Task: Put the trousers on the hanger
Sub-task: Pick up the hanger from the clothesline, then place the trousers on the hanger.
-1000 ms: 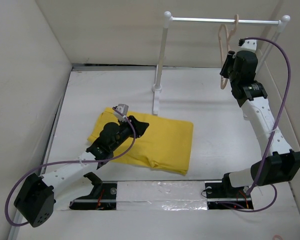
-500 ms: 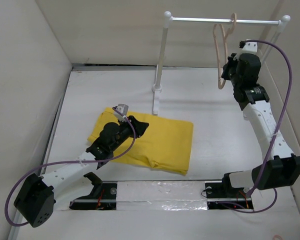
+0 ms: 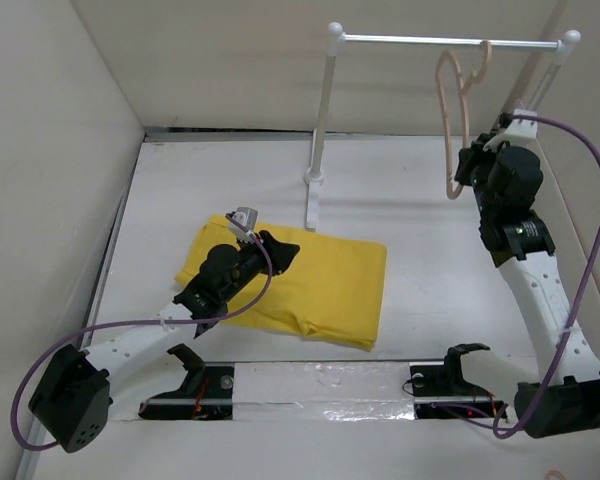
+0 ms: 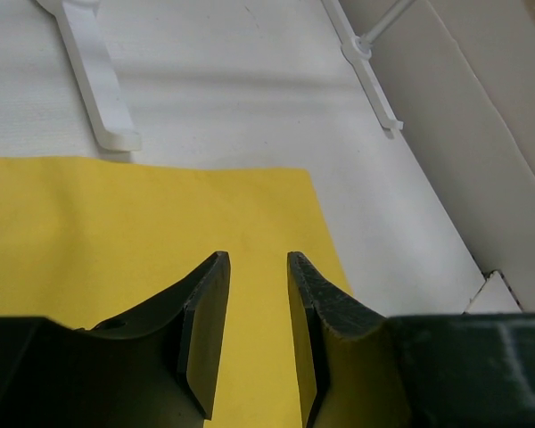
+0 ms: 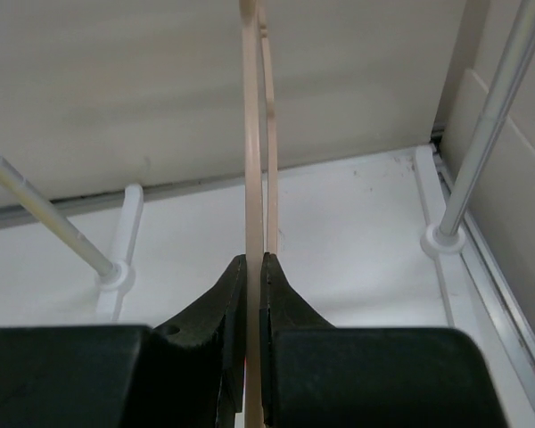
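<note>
Plainly, the trousers (image 3: 310, 285) lie flat on the white table (image 3: 430, 260), left of centre, folded into a rough rectangle; their long axis runs left to right in the top view, dipping a little toward the near right corner. Their far edge lies just beside the foot of the left post of the white rail (image 3: 420, 40); in the left wrist view one straight edge of the yellow cloth runs across the picture below that foot.

The left gripper (image 4: 254, 267) hangs over the cloth with its jaws a narrow gap apart and nothing between them; the tips do not touch the cloth.

The hanger (image 3: 456, 110) is off the rail, held just in front of its right end, its long axis close to upright; the right wrist view sees it edge-on, as two thin pale strips rising straight up. The right gripper (image 5: 252, 267) is closed tight on the lower part of the nearer strip.

Pale plain walls close in the table on the left, the far side and the right; a glossy taped strip (image 3: 320, 385) crosses the near edge between the arm bases; a purple cable (image 3: 580, 300) loops along each arm.
</note>
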### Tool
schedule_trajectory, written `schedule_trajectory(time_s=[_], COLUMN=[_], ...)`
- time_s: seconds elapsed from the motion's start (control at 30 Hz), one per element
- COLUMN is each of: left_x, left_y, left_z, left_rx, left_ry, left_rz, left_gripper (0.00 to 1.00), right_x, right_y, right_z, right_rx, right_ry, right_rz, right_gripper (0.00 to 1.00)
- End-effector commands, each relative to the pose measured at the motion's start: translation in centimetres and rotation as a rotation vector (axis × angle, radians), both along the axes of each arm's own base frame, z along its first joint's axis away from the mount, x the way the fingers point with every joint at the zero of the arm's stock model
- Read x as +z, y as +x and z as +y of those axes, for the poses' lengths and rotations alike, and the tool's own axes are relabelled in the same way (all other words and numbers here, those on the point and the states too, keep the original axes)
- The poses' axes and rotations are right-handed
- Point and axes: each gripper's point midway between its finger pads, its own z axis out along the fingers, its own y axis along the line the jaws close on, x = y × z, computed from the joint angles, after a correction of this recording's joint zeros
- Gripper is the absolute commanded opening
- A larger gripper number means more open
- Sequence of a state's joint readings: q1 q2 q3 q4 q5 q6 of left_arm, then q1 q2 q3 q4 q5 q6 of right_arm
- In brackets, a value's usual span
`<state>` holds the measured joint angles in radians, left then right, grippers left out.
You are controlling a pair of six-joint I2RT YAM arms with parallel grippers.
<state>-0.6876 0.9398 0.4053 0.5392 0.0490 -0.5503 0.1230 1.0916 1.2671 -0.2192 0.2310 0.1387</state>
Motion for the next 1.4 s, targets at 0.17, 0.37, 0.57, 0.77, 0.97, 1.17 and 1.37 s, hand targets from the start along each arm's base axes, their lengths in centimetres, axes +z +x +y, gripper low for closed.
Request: schedule_trajectory(time_s=[0.17, 0.37, 0.57, 0.77, 0.97, 1.17, 1.37], left_x=[1.6, 2.6, 6.6, 7.8, 8.9, 9.3, 7.4], left_y=[0.5, 1.2, 0.4, 2.3, 4.7, 6.0, 7.8], left_z=[-0.3, -2.9, -9.5, -15.8, -19.9, -23.1, -26.3], left_rx=[-0.002, -0.038, -0.041, -0.052, -0.046, -0.04, -0.055], left_ry=[-0.03, -0.035, 0.007, 0.088, 0.139, 0.174, 0.258], left_rz=[-0.077, -0.061, -0.105, -0.119, -0.126, -0.135, -0.115], left_gripper=[0.39, 0.4, 0.4, 0.44, 0.47, 0.5, 0.52], right_x=[-7.8, -17.4, -22.9, -24.7, -26.4, -26.8, -26.6], right_y=[-4.4, -7.4, -10.0, -11.5, -12.1, -12.2, -12.2], right_z=[1.8, 4.3, 6.9, 8.4, 8.7, 9.1, 9.2], right_rx=[0.061, 0.081, 0.145, 0.199, 0.221, 0.254, 0.266], right_ry=[0.052, 0.088, 0.085, 0.082, 0.074, 0.067, 0.06], right_rz=[0.063, 0.227, 0.337, 0.353, 0.36, 0.343, 0.335], right_gripper=[0.0, 0.0, 0.0, 0.0, 0.0, 0.0, 0.0])
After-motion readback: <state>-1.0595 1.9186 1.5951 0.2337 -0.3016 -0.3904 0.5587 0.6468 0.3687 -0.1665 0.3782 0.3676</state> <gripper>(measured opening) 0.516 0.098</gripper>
